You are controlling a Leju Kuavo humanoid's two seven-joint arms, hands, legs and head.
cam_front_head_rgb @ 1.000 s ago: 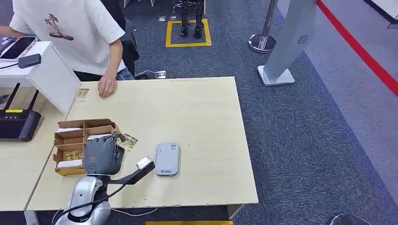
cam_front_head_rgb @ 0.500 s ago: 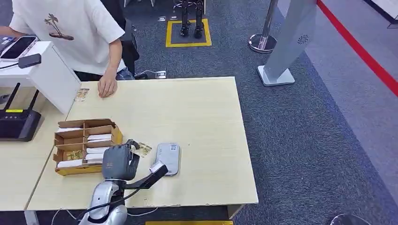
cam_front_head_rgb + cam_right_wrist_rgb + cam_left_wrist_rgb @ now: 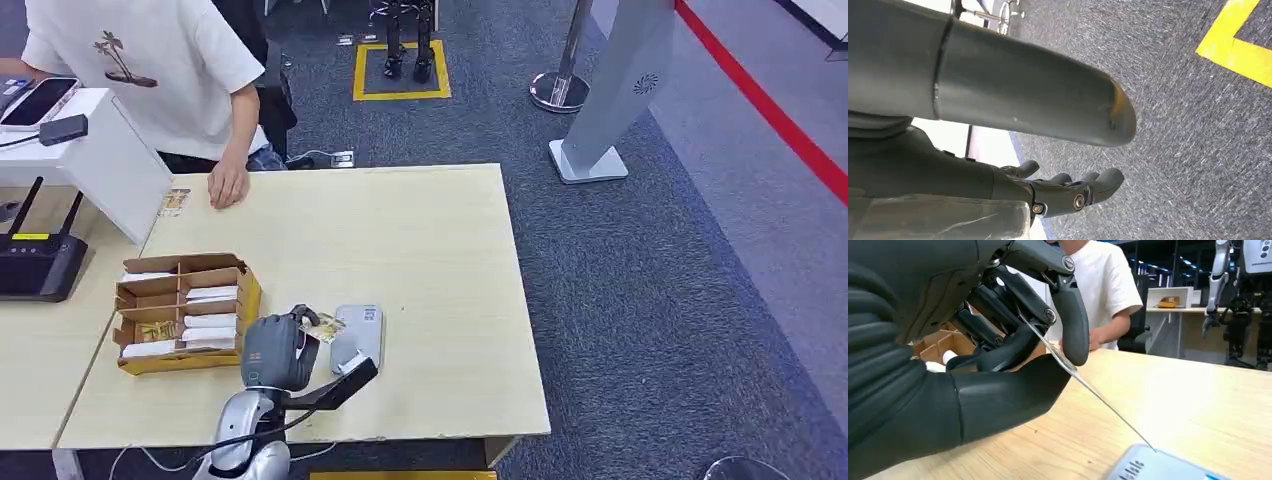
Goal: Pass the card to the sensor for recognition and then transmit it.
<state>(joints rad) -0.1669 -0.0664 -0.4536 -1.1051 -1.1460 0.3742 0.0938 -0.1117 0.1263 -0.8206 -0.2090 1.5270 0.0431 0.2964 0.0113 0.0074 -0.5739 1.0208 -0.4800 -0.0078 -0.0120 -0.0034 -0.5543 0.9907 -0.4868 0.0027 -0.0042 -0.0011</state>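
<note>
Left robot hand [image 3: 272,350] pinches a thin card [image 3: 323,326] between its thumb and dark fingers [image 3: 1068,315], low on the table [image 3: 420,250] at about 6 o'clock in the head view. The card juts out of the hand toward 2 o'clock, and its far corner sits over the near edge of the grey sensor [image 3: 359,335], which lies flat on the table just at 3 o'clock of the hand. In the left wrist view the card [image 3: 1088,385] runs edge-on as a fine slanted line from the fingers down to the sensor [image 3: 1168,467]; whether it touches the surface I cannot tell.

Right robot hand [image 3: 1068,192] hangs over grey carpet [image 3: 1198,125], fingers loosely curved and apart, holding nothing.

At 9 o'clock of the left hand stands a cardboard box [image 3: 185,310] with compartments holding white cards. At 11 o'clock a person [image 3: 150,70] in a white shirt rests a hand [image 3: 228,185] on the table's far edge.
</note>
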